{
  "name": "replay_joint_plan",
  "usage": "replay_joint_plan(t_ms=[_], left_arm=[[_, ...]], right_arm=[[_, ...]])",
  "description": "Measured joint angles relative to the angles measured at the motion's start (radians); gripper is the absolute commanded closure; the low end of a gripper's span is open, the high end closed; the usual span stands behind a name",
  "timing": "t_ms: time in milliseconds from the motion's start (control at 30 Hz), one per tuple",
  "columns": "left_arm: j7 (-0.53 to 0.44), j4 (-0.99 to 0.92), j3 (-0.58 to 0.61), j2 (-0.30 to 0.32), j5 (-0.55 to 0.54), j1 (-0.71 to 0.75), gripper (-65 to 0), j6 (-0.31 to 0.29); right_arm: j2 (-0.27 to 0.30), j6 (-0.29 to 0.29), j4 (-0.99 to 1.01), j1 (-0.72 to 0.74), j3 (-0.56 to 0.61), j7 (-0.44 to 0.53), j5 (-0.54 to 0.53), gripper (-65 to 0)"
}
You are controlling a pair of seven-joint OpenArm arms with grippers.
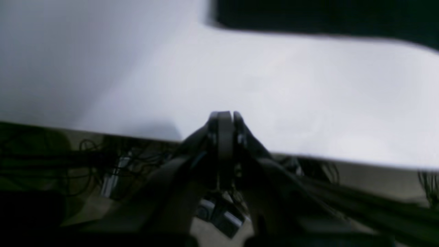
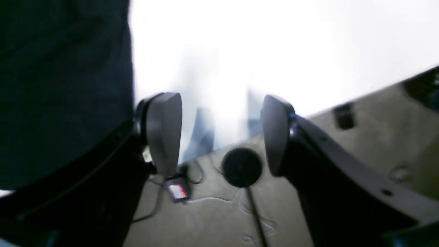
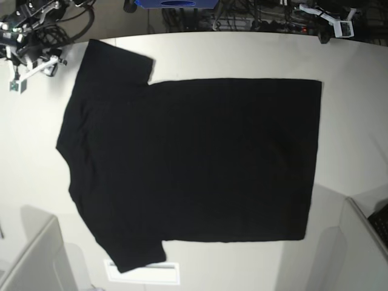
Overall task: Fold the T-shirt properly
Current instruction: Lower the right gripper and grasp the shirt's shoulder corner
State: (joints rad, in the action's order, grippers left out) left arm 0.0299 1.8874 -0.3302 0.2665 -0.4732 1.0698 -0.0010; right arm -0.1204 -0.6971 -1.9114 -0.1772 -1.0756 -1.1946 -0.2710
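1. Black T-shirt (image 3: 194, 163): spread flat across the middle of the white desk (image 3: 351, 121), sleeves at left, hem at right.
2. Right gripper (image 2: 221, 133): parted, holding nothing, beside the cloth.
3. Left gripper (image 1: 224, 118): closed, empty, above bare desk.

Right gripper (image 2: 221, 133) jaws apart, nothing between the pads (image 2: 164, 132). T-shirt (image 2: 61, 85) fills the 9–11 o'clock area, dark. Worktop (image 2: 274, 51) blown-out white from 12 to 2. Floor below: round black puck (image 2: 241, 167) at 6, cables (image 2: 253, 212).
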Motion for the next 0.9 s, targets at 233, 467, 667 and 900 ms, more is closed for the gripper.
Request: replay_joint_plan(t_ms=[233,467,667,900], left_arm=[[0.005,0.0,-0.063,-0.031,-0.002,-0.019,-15.1,-0.002],[0.005,0.0,-0.086,-0.045,-0.003,-0.023,-47.9,-0.003],[0.005,0.0,-0.085,-0.049,-0.002,-0.056,-50.2,-0.004],[0.005,0.0,-0.086,-0.05,-0.003,-0.059,-50.2,-0.006]], right_arm=[[-0.001,0.0,0.108,0.078,-0.005,-0.117,-0.005,-36.0],[0.022,0.0,0.211,0.104,-0.073,-0.214,-0.215,-36.0],[0.045,0.0,0.322,0.112,-0.072,-0.195,-0.34,-36.0],[0.064,0.0,0.403,0.109,-0.062,-0.142,-0.41,-36.0]])
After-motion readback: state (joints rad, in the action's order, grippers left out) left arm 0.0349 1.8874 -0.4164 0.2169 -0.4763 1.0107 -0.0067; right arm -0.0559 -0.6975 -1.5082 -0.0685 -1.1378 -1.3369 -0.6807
